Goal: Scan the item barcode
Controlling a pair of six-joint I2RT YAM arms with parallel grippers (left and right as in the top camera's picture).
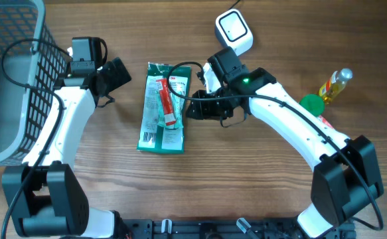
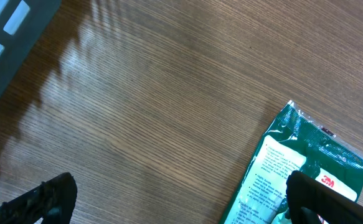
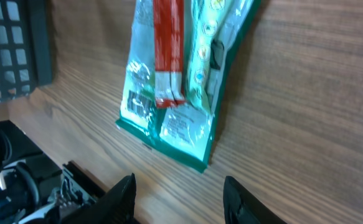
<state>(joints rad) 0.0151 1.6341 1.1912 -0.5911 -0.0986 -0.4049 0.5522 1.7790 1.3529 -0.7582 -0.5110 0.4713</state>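
Count: one green packet [image 1: 163,106], one white scanner [image 1: 234,30], one grey basket [image 1: 7,79], one yellow bottle [image 1: 334,85] | Packet: flat on wooden table [image 1: 200,172] between both grippers, barcode [image 3: 137,102] facing up | Writing: red "3M" logo [image 2: 326,182] | Left gripper [image 2: 181,205]: fingers wide apart, empty | Right gripper [image 3: 181,202]: fingers apart, empty, just beside packet

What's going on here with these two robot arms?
They are meant to scan the barcode on a green packet, which lies flat on the table, barcode up. The right arm has its jaws open beside the packet's right edge, holding nothing. The left arm hovers on the other side, near a basket, jaws wide open and empty too. The white scanner sits at the far side of the table, untouched.
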